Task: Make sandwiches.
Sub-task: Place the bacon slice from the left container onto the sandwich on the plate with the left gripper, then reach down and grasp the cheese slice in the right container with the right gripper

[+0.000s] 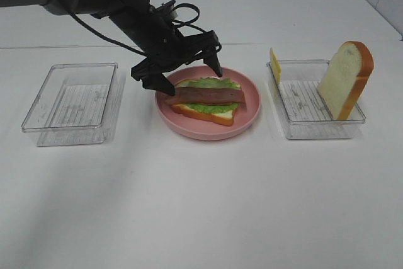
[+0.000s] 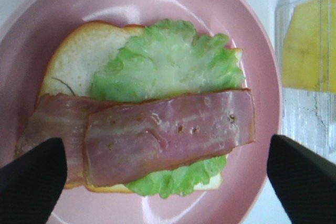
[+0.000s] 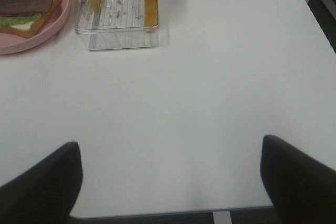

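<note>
Left wrist view: my half-made sandwich [image 2: 149,124] sits on the pink plate [image 2: 131,3].
Bacon [image 2: 178,132] lies on the lettuce [image 2: 168,61]. My left gripper [image 2: 168,171] hangs over it, spread wide apart. My right gripper [image 3: 170,177] is spread wide too.

- Our left gripper [image 1: 186,78] hangs spread wide over the sandwich [image 1: 204,100], a finger on either side, above the pink plate [image 1: 247,116].
- The right clear tray [image 1: 315,129], with its upright bread slice [image 1: 345,80] and leaning cheese slice [image 1: 275,65], blocks low passes.
- The left clear tray [image 1: 69,104] stands apart.
- We see open counter [image 1: 201,206] in front.
</note>
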`<state>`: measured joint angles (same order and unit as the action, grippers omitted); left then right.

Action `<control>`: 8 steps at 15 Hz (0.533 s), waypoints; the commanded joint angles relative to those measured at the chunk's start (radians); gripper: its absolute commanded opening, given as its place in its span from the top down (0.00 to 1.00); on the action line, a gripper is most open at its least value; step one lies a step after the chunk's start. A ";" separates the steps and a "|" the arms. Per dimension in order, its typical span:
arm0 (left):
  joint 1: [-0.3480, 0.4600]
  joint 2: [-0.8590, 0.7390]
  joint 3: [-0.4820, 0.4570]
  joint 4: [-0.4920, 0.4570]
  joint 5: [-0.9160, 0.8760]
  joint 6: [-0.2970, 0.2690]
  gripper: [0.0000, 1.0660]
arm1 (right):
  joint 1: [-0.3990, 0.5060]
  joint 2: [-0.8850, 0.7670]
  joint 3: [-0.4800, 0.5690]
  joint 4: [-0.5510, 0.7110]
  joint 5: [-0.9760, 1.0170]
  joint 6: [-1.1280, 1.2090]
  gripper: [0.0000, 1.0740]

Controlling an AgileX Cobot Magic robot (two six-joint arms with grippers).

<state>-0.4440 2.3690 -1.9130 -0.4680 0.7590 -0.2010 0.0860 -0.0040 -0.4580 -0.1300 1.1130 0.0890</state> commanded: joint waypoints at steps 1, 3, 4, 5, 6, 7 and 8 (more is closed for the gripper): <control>-0.006 -0.009 -0.055 0.031 0.099 0.039 0.08 | -0.004 -0.028 0.000 0.001 -0.002 -0.003 0.16; -0.006 -0.009 -0.186 0.128 0.256 0.039 0.08 | -0.004 -0.028 0.000 0.001 -0.002 -0.003 0.16; -0.006 -0.009 -0.242 0.174 0.325 0.039 0.08 | -0.004 -0.028 0.000 0.001 -0.002 -0.003 0.16; -0.006 -0.009 -0.295 0.218 0.403 0.039 0.08 | -0.004 -0.028 0.000 0.001 -0.002 -0.003 0.16; -0.006 -0.009 -0.345 0.263 0.472 0.039 0.08 | -0.004 -0.028 0.000 0.001 -0.002 -0.003 0.16; -0.006 -0.009 -0.366 0.287 0.511 0.039 0.08 | -0.004 -0.028 0.000 0.001 -0.002 -0.003 0.16; -0.006 -0.029 -0.389 0.334 0.555 0.039 0.08 | -0.004 -0.028 0.000 0.003 -0.002 -0.003 0.16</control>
<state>-0.4440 2.3600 -2.2950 -0.1470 1.2040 -0.1650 0.0860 -0.0040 -0.4580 -0.1300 1.1130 0.0890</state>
